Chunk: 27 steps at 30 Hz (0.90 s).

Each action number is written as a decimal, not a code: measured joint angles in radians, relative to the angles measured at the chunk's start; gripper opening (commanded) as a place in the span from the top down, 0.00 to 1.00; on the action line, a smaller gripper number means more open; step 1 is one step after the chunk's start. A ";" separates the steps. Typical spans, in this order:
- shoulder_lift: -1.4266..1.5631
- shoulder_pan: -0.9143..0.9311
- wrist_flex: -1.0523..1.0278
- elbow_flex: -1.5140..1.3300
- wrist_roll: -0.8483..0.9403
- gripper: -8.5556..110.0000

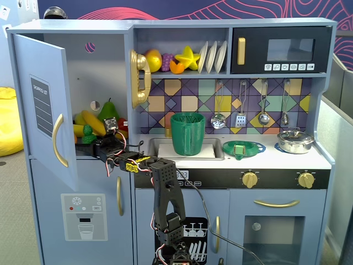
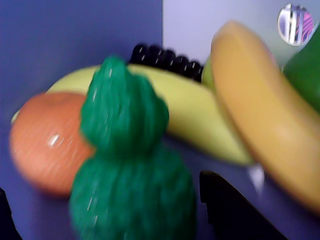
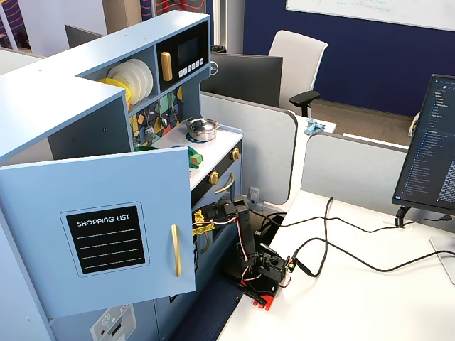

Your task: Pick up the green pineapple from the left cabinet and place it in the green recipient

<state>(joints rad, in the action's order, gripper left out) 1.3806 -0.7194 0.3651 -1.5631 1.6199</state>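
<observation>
The green pineapple (image 2: 131,165) stands upright in the open left cabinet (image 1: 102,61), in front of an orange, a pale banana and a yellow-orange fruit. In a fixed view it is a small green lump (image 1: 86,131) at the shelf's front. My gripper (image 2: 107,220) is open, with the pineapple's body between its black fingers (image 2: 230,210); both fingers stand apart from it. In a fixed view the gripper (image 1: 87,143) reaches into the cabinet from the right. The green recipient (image 1: 187,134) stands upright in the sink. In the side-on fixed view the open door (image 3: 106,234) hides the gripper and pineapple.
A dark-green pear (image 1: 108,110) and bananas (image 1: 92,122) crowd the shelf behind the pineapple. The cabinet door (image 1: 44,105) swings out at the left. A flat green dish (image 1: 243,148) and a steel pot (image 1: 295,141) sit on the counter. A gold toy phone (image 1: 140,77) hangs on the cabinet's right edge.
</observation>
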 measured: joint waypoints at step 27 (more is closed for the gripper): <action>0.853 -0.137 -0.253 -0.407 0.190 0.93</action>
<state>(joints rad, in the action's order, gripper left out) 2.2335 -0.8560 0.1120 -1.9696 1.8101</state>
